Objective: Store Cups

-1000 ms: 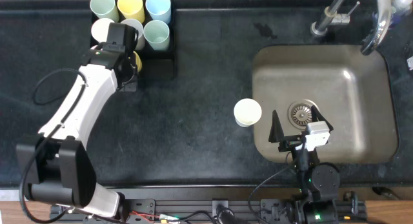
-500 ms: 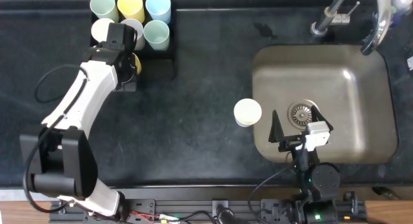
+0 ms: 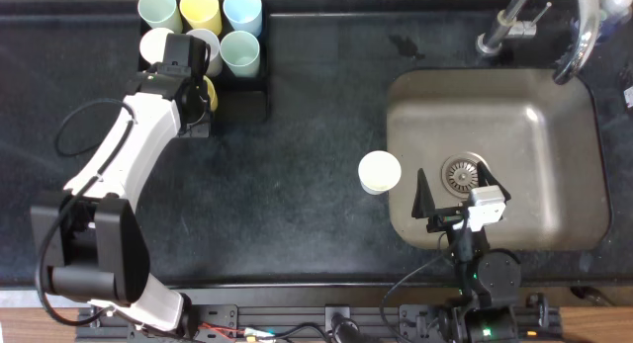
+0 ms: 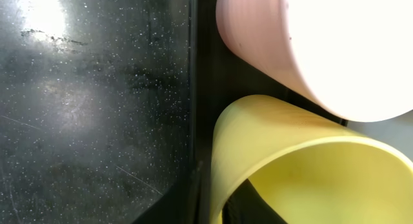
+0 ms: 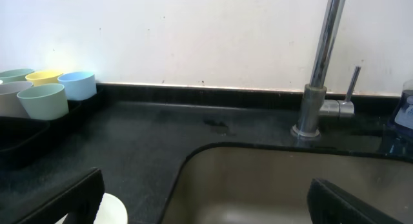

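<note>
A dark speckled worktop point(image 3: 297, 185) with a steel sink point(image 3: 554, 116) at its right and a black rack point(image 3: 247, 101) of cups at its back left.

We see the left end effector point(image 3: 193, 81) over the rack with a yellow cup point(image 4: 303, 166) tilted right under it, just beside a pale cup point(image 4: 258, 43); we cannot tell whether it grips the yellow cup. The right end effector point(image 3: 455, 195) hangs spread wide over the sink. One white cup point(image 3: 380, 172) stands upright on the worktop by the sink's rim. We judge these cups light, smooth and thin-walled, so the rim is the best place to pinch, gently.
</note>
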Controlling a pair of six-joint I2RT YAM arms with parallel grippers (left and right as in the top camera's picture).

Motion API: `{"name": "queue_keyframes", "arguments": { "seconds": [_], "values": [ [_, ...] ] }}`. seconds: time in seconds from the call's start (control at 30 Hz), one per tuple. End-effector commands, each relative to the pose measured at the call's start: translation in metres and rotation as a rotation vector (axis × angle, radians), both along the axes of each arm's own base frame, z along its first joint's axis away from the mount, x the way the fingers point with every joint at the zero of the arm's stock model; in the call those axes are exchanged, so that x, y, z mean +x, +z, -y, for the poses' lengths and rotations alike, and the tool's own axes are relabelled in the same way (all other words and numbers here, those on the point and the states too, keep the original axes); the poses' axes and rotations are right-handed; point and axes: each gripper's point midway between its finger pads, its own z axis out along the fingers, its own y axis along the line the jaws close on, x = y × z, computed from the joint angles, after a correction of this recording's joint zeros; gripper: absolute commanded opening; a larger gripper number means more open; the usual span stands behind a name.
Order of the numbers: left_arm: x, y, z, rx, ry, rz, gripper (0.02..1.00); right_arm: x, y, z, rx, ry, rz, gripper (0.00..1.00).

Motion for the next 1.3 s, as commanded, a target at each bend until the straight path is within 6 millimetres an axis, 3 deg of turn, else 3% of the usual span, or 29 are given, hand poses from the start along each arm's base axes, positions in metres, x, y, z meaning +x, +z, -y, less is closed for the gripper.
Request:
{"name": "queue_keyframes", "arguments": {
  "seconds": [0.03, 0.33, 0.6, 0.87, 1.0, 1.13, 1.23, 1.3],
  "values": [
    [0.005, 0.0, 0.001, -0.005, 0.006, 0.009, 0.226, 0.0, -0.003, -0.001, 0.004, 0.005, 0.001, 0.998],
    [0.01, 0.021, 0.0, 0.002, 0.003, 0.057, 0.264, 0.0, -0.003, -0.001, 0.004, 0.005, 0.001, 0.998],
    [-0.007, 0.05, -0.004, 0.014, 0.007, 0.077, 0.268, 0.0, -0.003, -0.001, 0.004, 0.005, 0.001, 0.998],
    [-0.014, 0.112, -0.014, 0.072, -0.035, 0.236, 0.421, 0.0, -0.003, -0.001, 0.004, 0.005, 0.001, 0.996],
    [0.0, 0.167, -0.018, 0.18, -0.163, 0.42, 0.514, 0.0, -0.003, -0.001, 0.004, 0.005, 0.001, 0.996],
    [0.016, 0.26, -0.012, 0.517, -0.521, 0.673, 0.608, 0.0, -0.003, -0.001, 0.004, 0.005, 0.001, 0.998],
    [0.008, 0.326, 0.008, 0.821, -0.818, 0.834, 0.72, 0.0, -0.003, -0.001, 0.004, 0.005, 0.001, 0.996],
    [-0.006, 0.349, 0.016, 0.967, -0.925, 0.884, 0.772, 0.0, -0.003, -0.001, 0.004, 0.005, 0.001, 0.993]
  ]
}}
